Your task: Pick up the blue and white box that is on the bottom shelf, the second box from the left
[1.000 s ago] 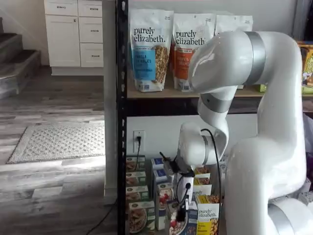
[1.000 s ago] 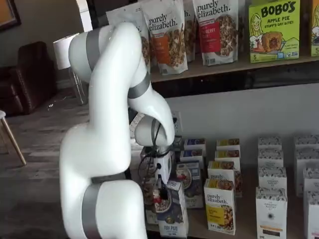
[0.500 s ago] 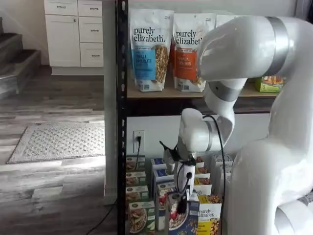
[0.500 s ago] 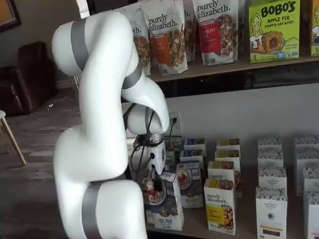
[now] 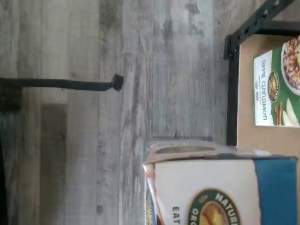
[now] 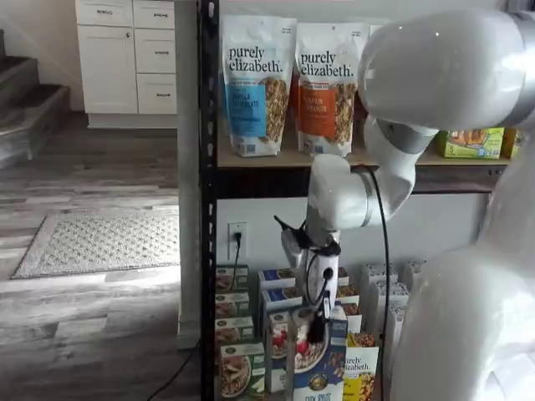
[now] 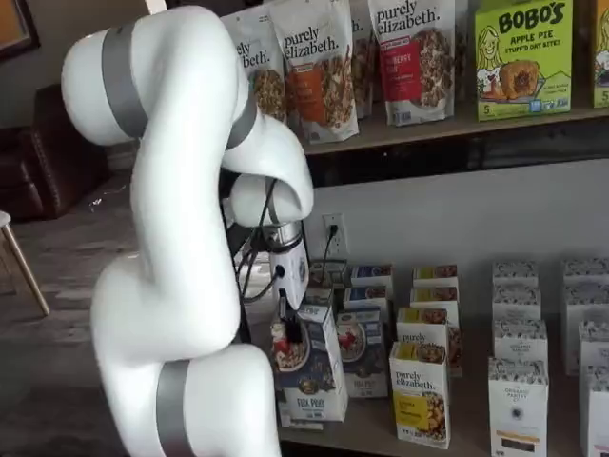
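Since the earlier frames the arm has risen, lifting the blue and white box (image 7: 309, 367) up and forward off the bottom shelf (image 7: 457, 433). The gripper (image 7: 288, 324) is partly closed on its top edge. The box hangs left of the yellow carton (image 7: 420, 392), tilted. The lift looks underway; next it should draw clear of the shelf

I read "purely elizabeth." on the granola bags (image 6: 257, 83) above the blue and white box (image 7: 310, 367), and again on the yellow-and-white carton (image 7: 420, 390) just beside that box. The box's lower front reads roughly "FLAX PLUS", small and blurred. The green Bobo's box (image 7: 523, 57), on the same board as the bags, reads "BOBO'S APPLE PIE". In the wrist view, the green-and-white carton (image 5: 276, 86) reads "apple cinnamon".
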Tool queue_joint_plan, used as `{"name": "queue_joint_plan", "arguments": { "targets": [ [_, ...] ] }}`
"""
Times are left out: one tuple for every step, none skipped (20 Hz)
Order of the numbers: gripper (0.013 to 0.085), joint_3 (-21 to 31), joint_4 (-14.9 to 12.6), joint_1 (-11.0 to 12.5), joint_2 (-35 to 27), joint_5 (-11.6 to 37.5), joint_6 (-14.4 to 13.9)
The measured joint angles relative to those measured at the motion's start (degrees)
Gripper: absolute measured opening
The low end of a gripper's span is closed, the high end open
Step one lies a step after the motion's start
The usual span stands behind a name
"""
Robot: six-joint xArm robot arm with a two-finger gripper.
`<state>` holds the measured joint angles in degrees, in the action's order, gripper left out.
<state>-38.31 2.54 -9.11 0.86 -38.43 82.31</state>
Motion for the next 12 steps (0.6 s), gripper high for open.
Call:
{"name": "queue_joint_plan", "arguments": {
  "targets": [
    [0.045, -0.11, 0.43, 0.08, 1.1, -1.72, 0.36],
    [0.045, -0.22, 0.72, 0.17, 2.19, -3.43, 0.6],
    [0.045, -0.31, 0.81, 0.25, 3.39, -5.27, 0.67],
    [0.045, -0.34, 0.8, 0.31, 4.57, -6.95, 0.66],
    [0.045, -0.2, 0.64, 0.34, 5.78, -8.23, 0.53],
    [0.045, -0.02, 0.46, 0.34, 6.87, -9.23, 0.36],
    [0.045, 0.16, 0.24, 0.35, 8.01, -10.2, 0.17],
    [0.045, 0.36, -0.01, 0.34, 9.08, -11.03, -0.05],
    [0.045, 0.58, -0.24, 0.32, 10.19, -11.74, -0.24],
    [0.045, 0.8, -0.45, 0.31, 11.63, -12.77, -0.43],
    [0.045, 0.94, -0.51, 0.31, 12.74, -13.65, -0.5],
    [0.045, 1.05, -0.34, 0.33, 14.02, -14.67, -0.39]
  ]
}}
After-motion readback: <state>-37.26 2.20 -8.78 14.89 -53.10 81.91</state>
